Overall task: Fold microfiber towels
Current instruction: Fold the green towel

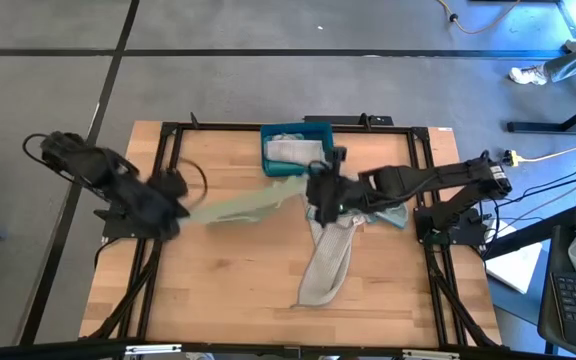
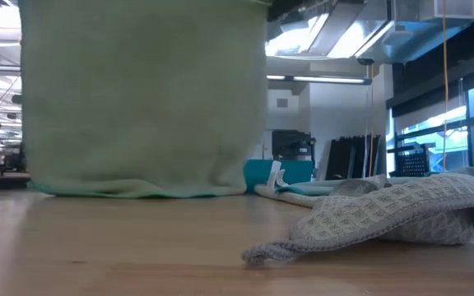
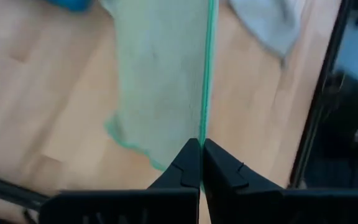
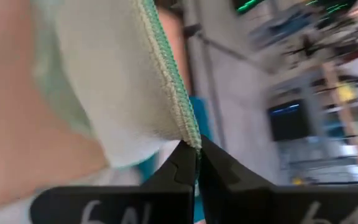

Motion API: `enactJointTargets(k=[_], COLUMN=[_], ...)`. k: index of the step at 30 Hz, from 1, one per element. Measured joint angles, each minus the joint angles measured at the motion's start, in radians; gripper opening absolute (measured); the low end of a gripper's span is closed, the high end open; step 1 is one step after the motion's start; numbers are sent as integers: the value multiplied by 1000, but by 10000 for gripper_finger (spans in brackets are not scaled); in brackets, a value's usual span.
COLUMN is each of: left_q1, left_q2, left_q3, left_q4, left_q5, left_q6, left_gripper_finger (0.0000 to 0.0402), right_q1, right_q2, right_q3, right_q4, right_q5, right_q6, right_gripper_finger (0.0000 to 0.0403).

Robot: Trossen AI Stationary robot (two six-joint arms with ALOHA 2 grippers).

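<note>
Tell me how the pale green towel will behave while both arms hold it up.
Probably floppy: the pale green towel hangs like a curtain in the low view, its hem resting on the table. Likely light: the left gripper and right gripper hold it by thin edges, jaws shut.

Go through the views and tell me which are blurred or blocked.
High view: left arm smeared by motion. Low view: pale green microfiber towel fills the left half, hiding what lies behind. Left wrist view: towel and wood soft, left tool sharp. Right wrist view: room streaked, right tool clear.
</note>
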Motion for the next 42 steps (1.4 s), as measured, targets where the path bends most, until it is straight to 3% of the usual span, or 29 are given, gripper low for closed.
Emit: enactJointTargets(k=[4, 11, 18, 21, 27, 28, 30, 33, 36, 42], left_q1=[-96, -276, -385, -399, -403, -402, -384, -378, -367, -401], left_q2=[55, 193, 342, 365, 370, 361, 301, 240, 213, 185], left_q3=[-56, -68, -61, -21, 149, 167, 166, 217, 231, 239], left_q4=[143, 452, 614, 530, -49, -59, 13, -40, -41, -46], left_q5=[14, -42, -59, -133, -351, -384, -438, -516, -527, -513], left_q6=[-71, -101, -149, -181, -319, -325, -183, -189, -158, -217], left_gripper_finger=[0, 0, 0, 0, 0, 0, 0, 0, 0, 0], right_q1=[66, 160, 251, 259, 202, 182, 131, 48, -6, -16], right_q2=[-1, -3, -3, -3, -3, -3, -3, -3, -3, -4], right_q3=[0, 0, 0, 0, 8, 8, 8, 8, 9, 9], right_q4=[-174, -294, -271, -272, -167, -123, -13, 182, 311, 275], right_q5=[-115, -455, -546, -450, 86, 170, 266, 289, 293, 281], right_q6=[136, 297, 274, 266, 106, 54, -72, -223, -320, -312], right_gripper_finger=[7, 7, 7, 7, 7, 7, 7, 7, 7, 7])
